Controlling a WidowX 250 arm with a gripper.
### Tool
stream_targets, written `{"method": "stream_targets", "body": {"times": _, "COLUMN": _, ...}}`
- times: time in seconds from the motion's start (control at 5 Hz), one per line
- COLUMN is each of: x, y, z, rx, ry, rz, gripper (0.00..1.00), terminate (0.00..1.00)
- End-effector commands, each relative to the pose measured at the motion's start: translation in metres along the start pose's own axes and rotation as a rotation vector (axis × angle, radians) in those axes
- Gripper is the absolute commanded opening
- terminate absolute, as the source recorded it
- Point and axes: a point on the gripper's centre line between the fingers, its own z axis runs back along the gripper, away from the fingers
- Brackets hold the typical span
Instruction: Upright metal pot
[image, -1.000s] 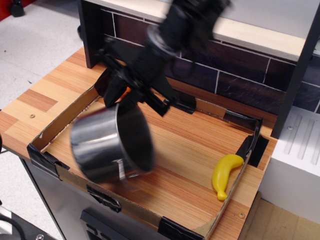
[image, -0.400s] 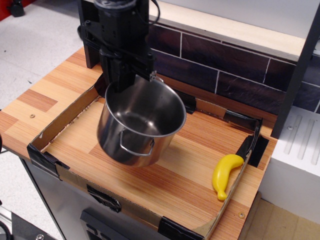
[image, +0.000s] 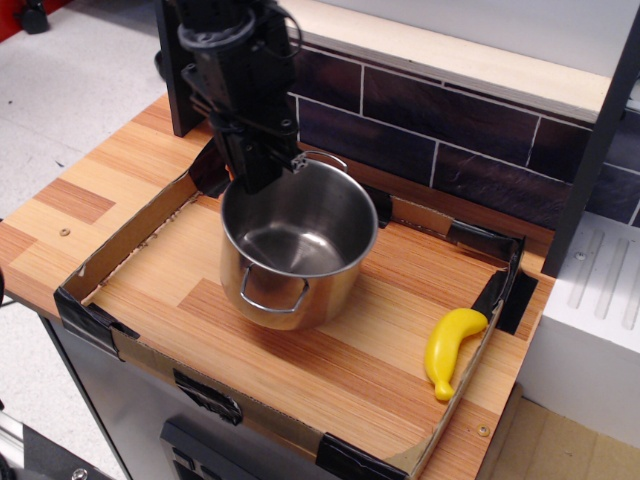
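Now the metal pot (image: 297, 245) stands mouth-up just below and in front of the hand (image: 262, 165), its base on the counter (image: 350, 350) or very nearly so; whether it is fully seated cannot be read from this view. The hand comes down from above onto the far-left part of the rim and looks clamped on it, one finger seeming to reach inside the wall and the other outside, though the dark fingers merge and the exact bite is hard to make out. One wire loop handle hangs on the wall facing away from the hand, the other pokes up at the rim just beside the hand.

By the look of things, the uprighting is essentially done and what remains is letting go cleanly. The main risk is in that release. A grip on one edge of a wide, smooth, shiny rim is off-centre, so if the pot is a shade off the surface or leaning, opening the fingers could let it drop, rock or tip back onto its side. If the hand lifts before the fingers are well apart, the inner finger could catch the rim or the nearby loop handle and drag the pot over. A sideways retreat could shove it toward the low cardboard wall (image: 130, 235) to the hand's left. The banana (image: 448, 350) lies well away on the far side of the pot from the hand, and seems out of harm's way.
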Motion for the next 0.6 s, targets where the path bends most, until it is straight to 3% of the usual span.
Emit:
{"method": "stream_targets", "body": {"times": 0.0, "x": 0.0006, "y": -0.0005, "z": -0.0024, "rx": 0.149, "ry": 0.019, "rz": -0.05, "gripper": 0.0, "terminate": 0.0}}
{"method": "stream_targets", "body": {"times": 0.2, "x": 0.0001, "y": -0.0005, "z": -0.0044, "rx": 0.226, "ry": 0.084, "rz": 0.014, "gripper": 1.0, "terminate": 0.0}}
{"method": "stream_targets", "body": {"times": 0.4, "x": 0.0007, "y": 0.0016, "z": 0.0, "rx": 0.25, "ry": 0.088, "rz": 0.034, "gripper": 1.0, "terminate": 0.0}}
